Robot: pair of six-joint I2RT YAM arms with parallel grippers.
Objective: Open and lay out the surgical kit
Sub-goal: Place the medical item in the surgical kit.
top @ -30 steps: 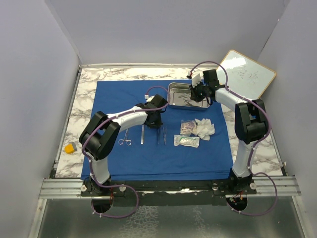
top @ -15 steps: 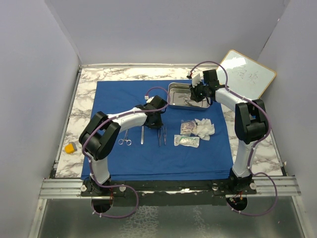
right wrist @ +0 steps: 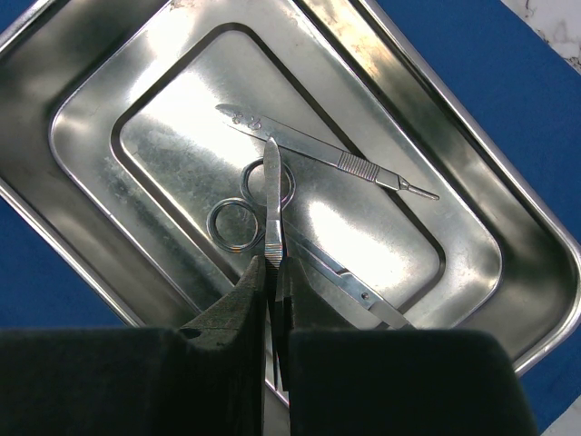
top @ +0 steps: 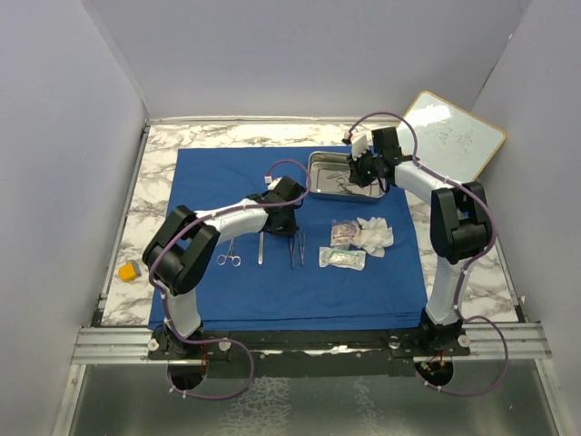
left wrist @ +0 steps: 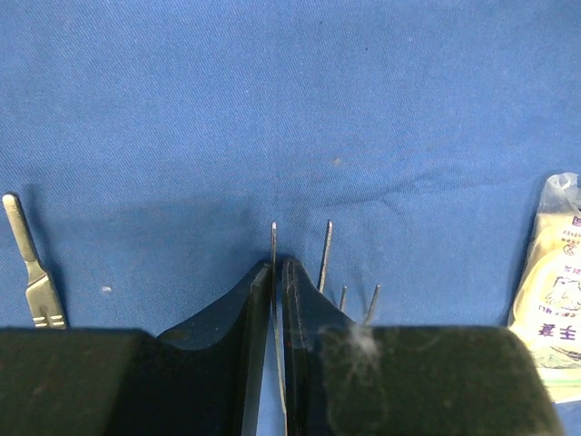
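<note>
The royal-blue cloth lies spread flat on the table. My left gripper is low over its middle. In the left wrist view its jaws stand a narrow slit apart, with one thin arm of the steel tweezers lying between them on the cloth. A second pair of tines pokes out to the right. My right gripper hovers over the steel tray, shut on a ribbed steel forceps. Scissors and a scalpel handle lie in the tray.
On the cloth lie small ring-handled scissors, a flat steel handle, white gauze and two clear packets. A whiteboard leans at the back right. A yellow-orange block sits on the marble at the left.
The left gripper's jaws have eased apart a little around the tweezers, which rest on the cloth. The right arm holds still over the tray.
</note>
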